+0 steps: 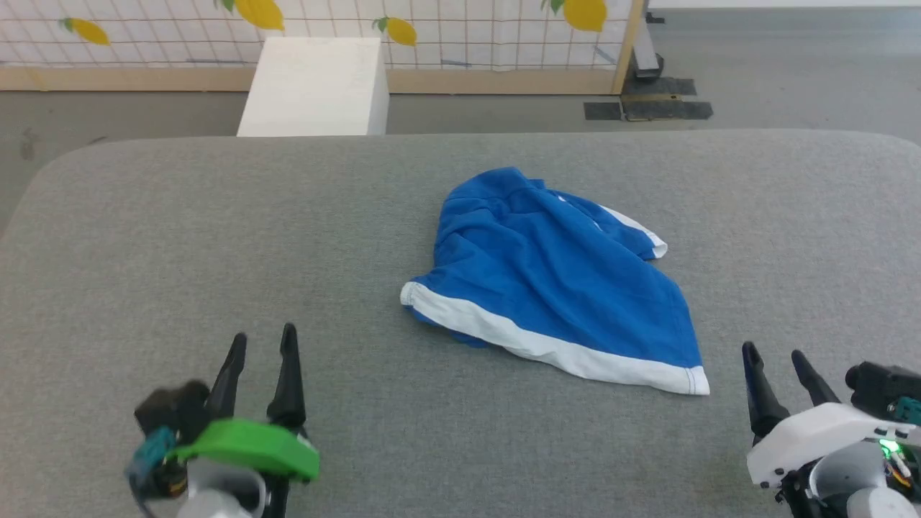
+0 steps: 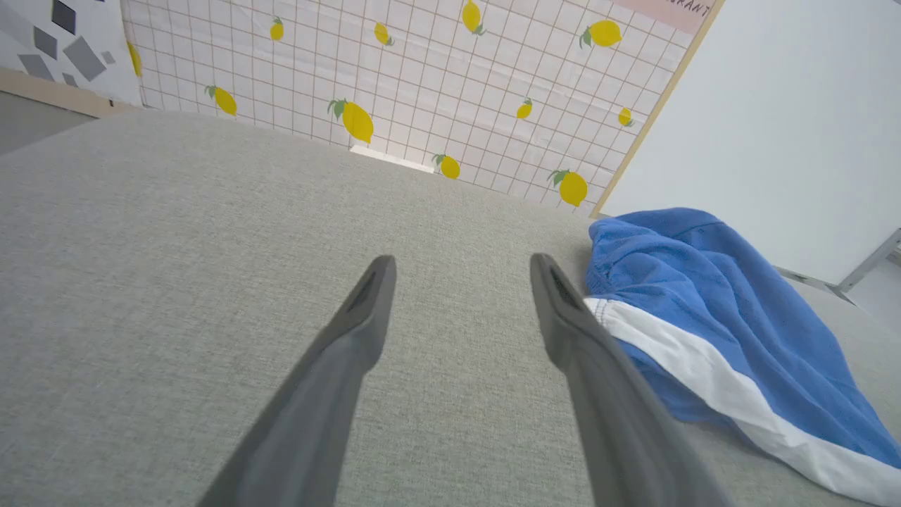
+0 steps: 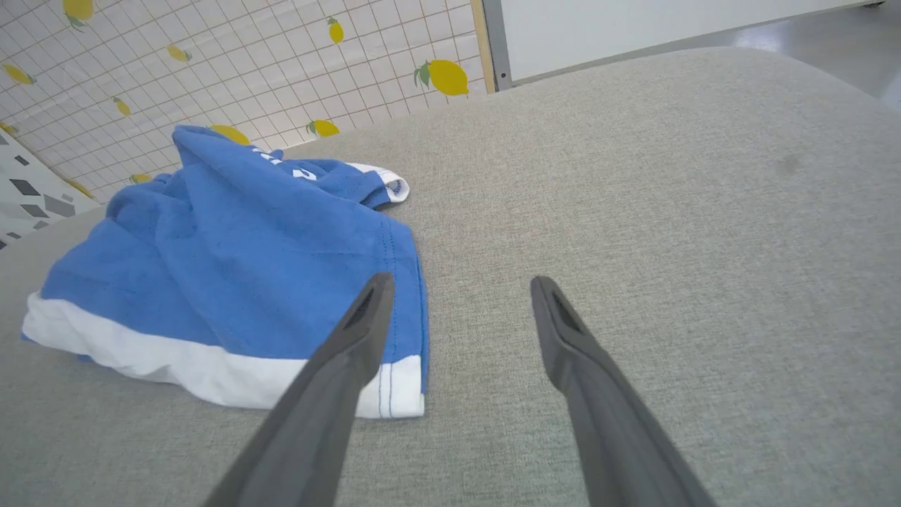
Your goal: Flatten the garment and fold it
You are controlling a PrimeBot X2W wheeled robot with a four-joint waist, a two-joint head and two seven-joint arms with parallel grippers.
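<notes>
Left gripper (image 1: 264, 332): spread | right gripper (image 1: 773, 350): spread | garment (image 1: 554, 280): crumpled, untouched

Lemon-print wall (image 1: 468, 43), grey floor (image 1: 791, 65)

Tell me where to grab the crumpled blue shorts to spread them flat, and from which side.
Grip the white hem band at its two ends: it is the exposed near edge, while the rest of the blue shorts lies bunched. Probably the open left gripper comes in at the left end and the open right gripper at the right corner, each from its own near side.
</notes>
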